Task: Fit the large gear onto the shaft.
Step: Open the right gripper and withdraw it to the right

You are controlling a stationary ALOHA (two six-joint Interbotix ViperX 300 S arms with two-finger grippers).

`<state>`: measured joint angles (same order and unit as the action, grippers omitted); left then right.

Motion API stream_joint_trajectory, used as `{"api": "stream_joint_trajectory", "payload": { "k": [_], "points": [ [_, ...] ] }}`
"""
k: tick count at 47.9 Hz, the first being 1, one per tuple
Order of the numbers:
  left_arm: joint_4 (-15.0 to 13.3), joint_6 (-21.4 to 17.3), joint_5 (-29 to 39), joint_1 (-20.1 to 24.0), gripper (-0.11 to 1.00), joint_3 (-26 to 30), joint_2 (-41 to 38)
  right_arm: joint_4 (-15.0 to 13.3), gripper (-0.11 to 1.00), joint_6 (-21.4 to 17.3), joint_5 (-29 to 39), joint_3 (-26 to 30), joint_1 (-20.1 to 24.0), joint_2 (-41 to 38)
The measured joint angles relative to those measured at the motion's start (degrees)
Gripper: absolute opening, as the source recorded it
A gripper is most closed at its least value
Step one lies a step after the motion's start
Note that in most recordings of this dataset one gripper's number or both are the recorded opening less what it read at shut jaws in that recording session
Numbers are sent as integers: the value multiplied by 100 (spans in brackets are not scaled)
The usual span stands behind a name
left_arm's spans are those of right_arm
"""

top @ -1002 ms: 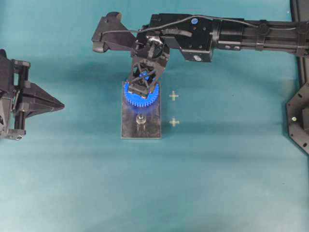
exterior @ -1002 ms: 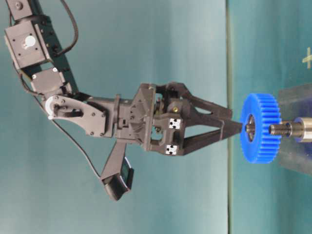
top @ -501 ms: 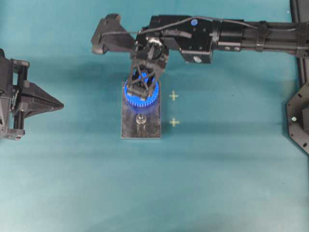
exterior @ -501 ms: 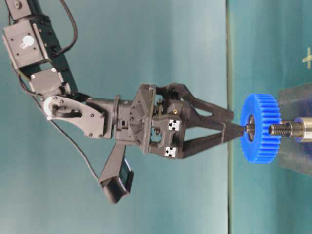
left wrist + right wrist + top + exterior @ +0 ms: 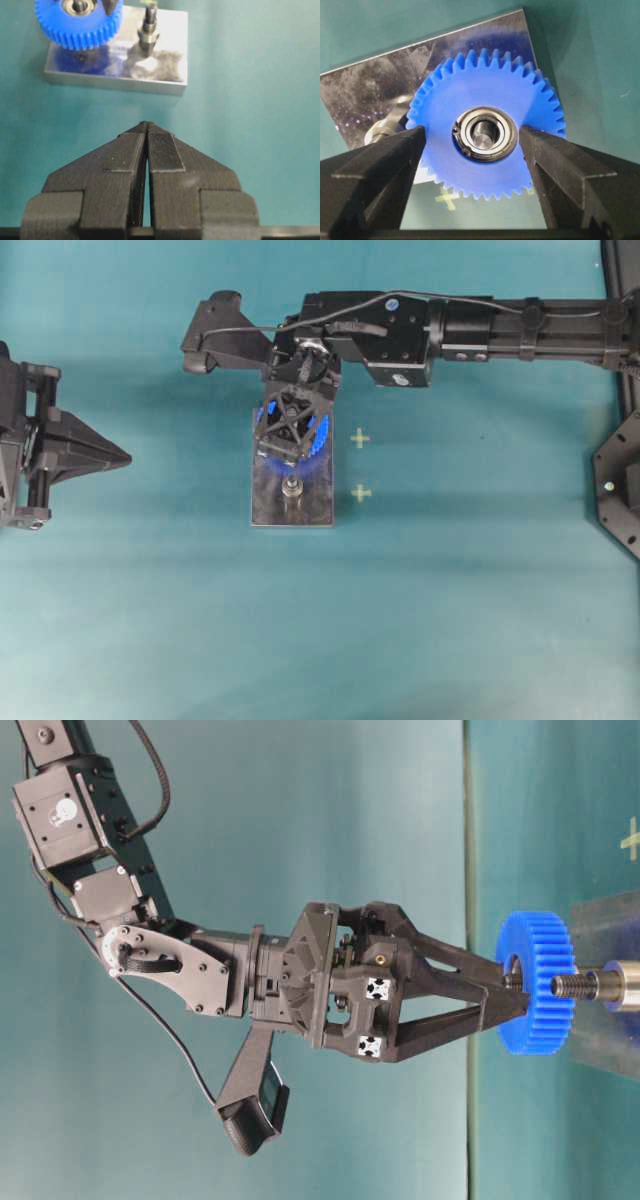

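The teal table (image 5: 470, 620) spreads under everything. My right arm (image 5: 520, 325) reaches in across it from the right of the overhead view, and my right gripper (image 5: 472, 137) hangs point-down over the grey plate (image 5: 262, 502). Its jaws stand wide apart, one finger on each side of the bearing hub, above the face of the blue gear (image 5: 485, 100) and holding nothing. That gear sits raised above the far end of the plate with its hub (image 5: 484, 134) around one shaft. The second shaft (image 5: 149, 30) stands bare just beside it. My left gripper (image 5: 146, 131) waits well apart at the left, jaws pressed together, empty.
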<state>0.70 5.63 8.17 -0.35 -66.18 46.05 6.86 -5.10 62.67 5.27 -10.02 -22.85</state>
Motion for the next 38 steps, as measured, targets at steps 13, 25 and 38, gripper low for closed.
{"api": "stream_joint_trajectory", "payload": {
  "k": [13,25,38],
  "points": [
    [0,0,-9,0,0,-9,9,-18,88,0,114,193,0,26],
    [9,114,-26,0,0,-9,9,-18,88,0,114,167,53,369],
    [0,185,-79,0,0,-62,53,-18,88,88,-378,-554,70,923]
  ]
}}
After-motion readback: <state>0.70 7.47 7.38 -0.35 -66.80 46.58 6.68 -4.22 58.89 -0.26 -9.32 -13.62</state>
